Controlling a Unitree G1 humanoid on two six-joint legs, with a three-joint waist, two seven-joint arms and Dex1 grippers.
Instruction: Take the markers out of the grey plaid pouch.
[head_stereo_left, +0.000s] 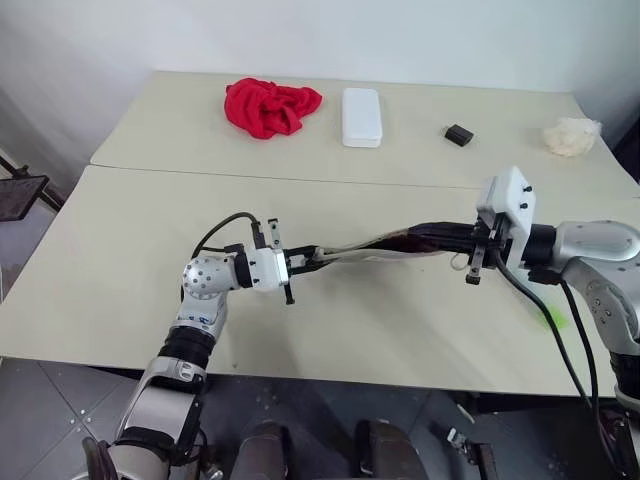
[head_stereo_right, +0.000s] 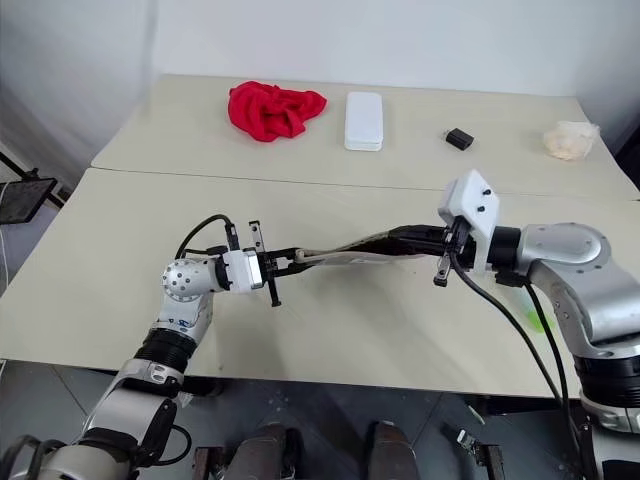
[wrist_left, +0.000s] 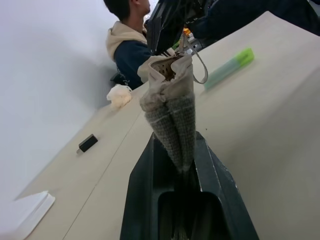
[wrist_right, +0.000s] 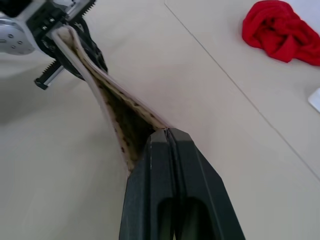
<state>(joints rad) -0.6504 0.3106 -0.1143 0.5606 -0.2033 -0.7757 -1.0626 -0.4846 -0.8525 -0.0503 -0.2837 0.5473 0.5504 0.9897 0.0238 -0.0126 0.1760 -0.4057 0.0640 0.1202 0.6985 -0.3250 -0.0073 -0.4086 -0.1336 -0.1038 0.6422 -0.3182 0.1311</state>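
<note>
Stretching between the arms above the desk (head_stereo_left: 120, 260), the grey plaid pouch (head_stereo_right: 345, 250) is held taut, long axis side to side; left pincer (head_stereo_right: 281, 263) is clamped on its closed end; right pincer (head_stereo_right: 420, 240) is clamped on its mouth edge; one green marker (wrist_left: 229, 68) is seen lying on the desk, nearer the right arm.

Soft, even daylight fills the room, bright on the pale desk (head_stereo_left: 330, 300) with no glare, and shadows under the arms are faint and diffuse. In the head views the green marker (head_stereo_left: 552, 318) near the right edge is smeared. In both wrist views the near black fingers (wrist_left: 210, 190) are soft, and the far wall is washed out.
</note>
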